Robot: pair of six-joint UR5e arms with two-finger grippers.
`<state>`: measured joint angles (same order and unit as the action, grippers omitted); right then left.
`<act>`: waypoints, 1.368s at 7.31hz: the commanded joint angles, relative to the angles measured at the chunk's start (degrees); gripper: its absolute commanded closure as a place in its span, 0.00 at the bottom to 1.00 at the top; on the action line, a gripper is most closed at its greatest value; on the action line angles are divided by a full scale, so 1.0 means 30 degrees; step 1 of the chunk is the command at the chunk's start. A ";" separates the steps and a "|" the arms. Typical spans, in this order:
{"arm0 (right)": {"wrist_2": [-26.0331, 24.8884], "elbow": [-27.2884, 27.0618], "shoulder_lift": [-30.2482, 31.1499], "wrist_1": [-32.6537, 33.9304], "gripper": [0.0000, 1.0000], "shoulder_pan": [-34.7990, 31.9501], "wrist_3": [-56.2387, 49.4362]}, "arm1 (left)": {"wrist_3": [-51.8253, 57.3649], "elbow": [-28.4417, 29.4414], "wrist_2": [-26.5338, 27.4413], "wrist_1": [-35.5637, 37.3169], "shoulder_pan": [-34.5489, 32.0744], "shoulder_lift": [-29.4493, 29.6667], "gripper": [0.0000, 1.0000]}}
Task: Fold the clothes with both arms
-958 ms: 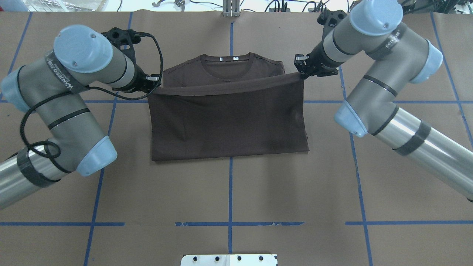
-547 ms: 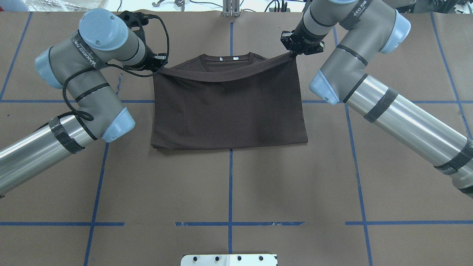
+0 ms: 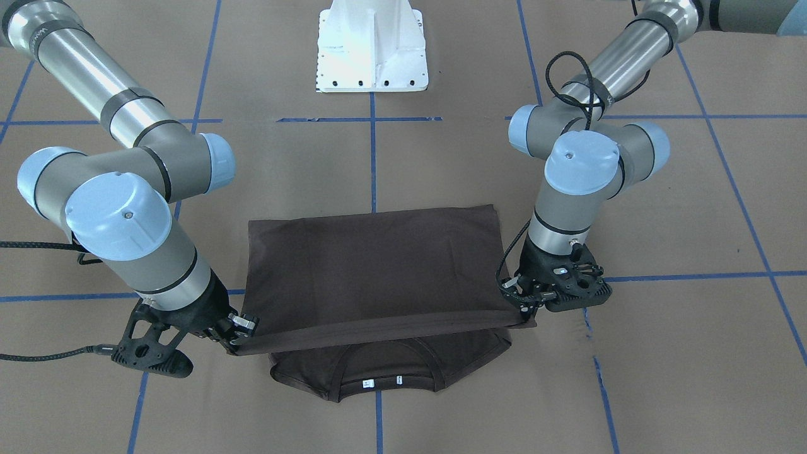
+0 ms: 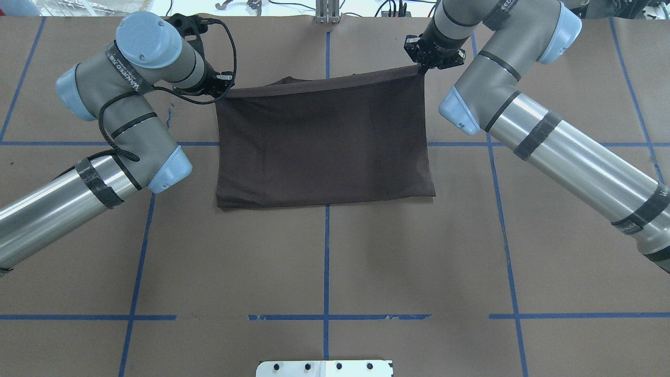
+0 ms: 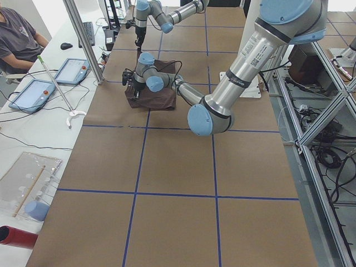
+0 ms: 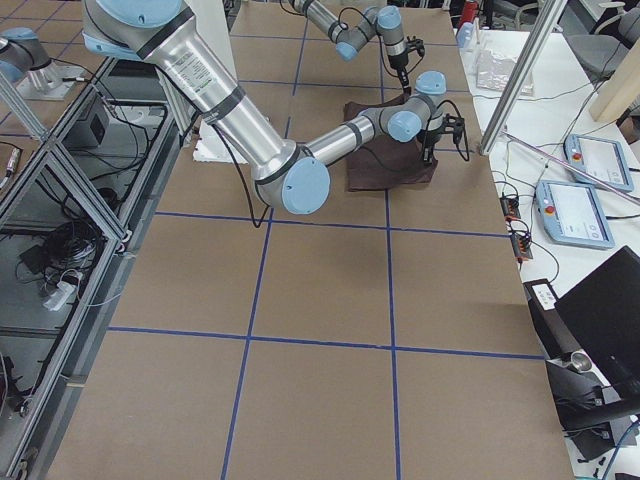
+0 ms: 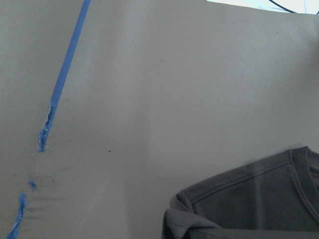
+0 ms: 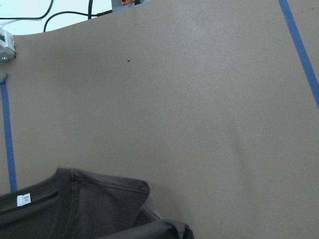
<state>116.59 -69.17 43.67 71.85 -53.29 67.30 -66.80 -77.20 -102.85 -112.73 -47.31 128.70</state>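
The T-shirt (image 4: 324, 141) lies in the far middle of the tabletop (image 4: 324, 262), already narrowed to a rectangle with no sleeves sticking out at the sides. Judging by that, the side folds are done and the lengthwise fold is under way. The left claw (image 4: 226, 86) is pressed together on one corner of the hem (image 3: 378, 331), and the right claw (image 4: 421, 65) pinches the other corner. The hem is stretched almost straight between them, with only a slight sag. The lower half of the T-shirt is doubled over the upper half, and the crease lies along the edge nearest the robot. From overhead the raised hem hides nearly all of the collar (image 3: 378, 372), leaving only a sliver of it showing. The front-facing view shows that the hem is off the cloth beneath it, with the collar, the shoulders and the white neck tags (image 3: 367, 383) plain to see under and beyond it. Both wrist views look past the gripped corners onto the shoulder seams and bare tabletop, which fits claws held a little above the surface. This fold looks close to finished. What seems left is to bring the hem down level with the shoulder line, let go of both corners together and draw the arms away without dragging the top layer. The bundle is wide, so a further crosswise fold may be needed after that, though the pictures cannot settle this.
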 commanded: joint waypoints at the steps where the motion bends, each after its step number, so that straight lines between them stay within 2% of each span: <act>1: -0.0044 0.1427 -0.0199 -0.2173 1.00 -0.0018 0.0008 | 0.0000 0.0040 0.0006 -0.0012 -0.0021 0.0048 1.00; 5: 0.0073 0.1376 -0.0639 -0.2211 1.00 0.0186 0.0125 | -0.0058 0.0040 0.0006 0.0017 -0.0021 0.0459 1.00; 6: 0.0073 0.1376 -0.0523 -0.2240 0.26 0.0274 0.0067 | -0.0116 0.0098 0.0006 -0.0012 -0.0021 0.0459 0.34; 7: 0.0218 0.1347 -0.0406 -0.2299 0.00 0.0333 0.0096 | -0.0175 0.0186 0.0006 -0.0041 -0.0050 0.0575 0.00; 8: 0.0741 0.1317 -0.0347 -0.2299 0.00 0.0304 0.0125 | -0.0262 0.0186 -0.0110 -0.0041 -0.0253 0.0837 0.00; 9: 0.1182 0.0476 0.0553 -0.2328 0.00 0.0304 0.0241 | -0.0321 0.0186 -0.0140 -0.0012 -0.0313 0.0839 0.00; 10: 0.1215 -0.1766 0.1867 -0.2067 0.00 0.1000 0.0504 | -0.0351 0.0186 -0.0140 0.0017 -0.0285 0.0868 0.00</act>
<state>119.51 -68.56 45.37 65.09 -51.83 68.09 -67.69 -76.66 -103.20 -112.77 -48.09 131.13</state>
